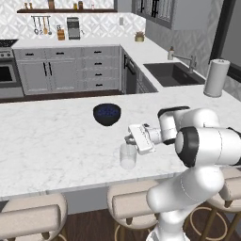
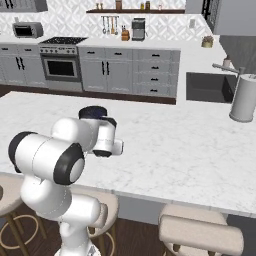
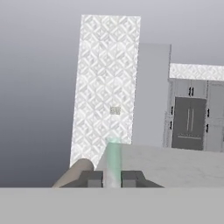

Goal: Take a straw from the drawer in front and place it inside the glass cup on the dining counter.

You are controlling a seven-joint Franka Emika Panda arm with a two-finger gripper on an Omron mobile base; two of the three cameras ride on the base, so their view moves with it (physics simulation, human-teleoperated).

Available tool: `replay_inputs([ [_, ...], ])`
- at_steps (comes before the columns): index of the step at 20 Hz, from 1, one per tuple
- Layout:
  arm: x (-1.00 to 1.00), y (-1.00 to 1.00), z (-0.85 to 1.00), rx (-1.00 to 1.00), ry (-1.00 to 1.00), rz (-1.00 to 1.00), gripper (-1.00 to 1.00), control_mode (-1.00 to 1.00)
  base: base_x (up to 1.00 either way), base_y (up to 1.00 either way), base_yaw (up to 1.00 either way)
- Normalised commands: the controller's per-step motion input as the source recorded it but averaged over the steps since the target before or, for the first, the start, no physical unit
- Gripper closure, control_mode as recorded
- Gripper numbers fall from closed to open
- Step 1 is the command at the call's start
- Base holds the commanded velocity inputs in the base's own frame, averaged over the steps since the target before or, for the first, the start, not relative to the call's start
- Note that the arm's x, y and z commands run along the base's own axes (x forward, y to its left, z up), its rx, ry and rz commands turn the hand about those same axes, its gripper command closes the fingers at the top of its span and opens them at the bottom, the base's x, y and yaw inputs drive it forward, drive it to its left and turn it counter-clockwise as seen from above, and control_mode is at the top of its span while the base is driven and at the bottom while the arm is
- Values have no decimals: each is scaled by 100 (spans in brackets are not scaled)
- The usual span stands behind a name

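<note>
A: Where does the gripper [image 1: 128, 138] sit relative to the glass cup [image 1: 127, 156]?

B: Right above it in the left base view. The hand reaches out level from the arm, and its tip hangs over the cup's rim, close to it.

A: And the jaws?

B: Nearly closed. In the hand view the two dark fingertips [image 3: 91, 178] stand on either side of the straw [image 3: 113, 164] with almost no gap left, so they are pinching it. The straw runs up from between them as a pale greenish stick.

A: Where is the cup itself?

B: On the dining counter [image 1: 52, 141], near the front edge, just behind the beige stools [image 1: 132, 204]. The dark bowl [image 1: 107, 114] stands farther back from the cup, toward the kitchen side, well apart from it.

A: Is the straw's end inside the cup?

B: I cannot tell. In the left base view it is too thin to make out against the hand and the glass.

A: Anything else near the cup?

B: The white paper-towel roll [image 1: 216, 77] stands far off to the right of it, at the counter's corner by the sink [image 1: 172, 74].
</note>
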Motion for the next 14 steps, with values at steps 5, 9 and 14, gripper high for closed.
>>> replay_inputs([
  [5, -2, 0, -10, 0, 6, 1, 100, -100, 0, 0, 0],
  [9, 0, 0, -9, 0, 7, 1, 100, -100, 0, 0, 0],
  [14, 0, 0, -8, 0, 8, 3, 100, -100, 0, 0, 0],
])
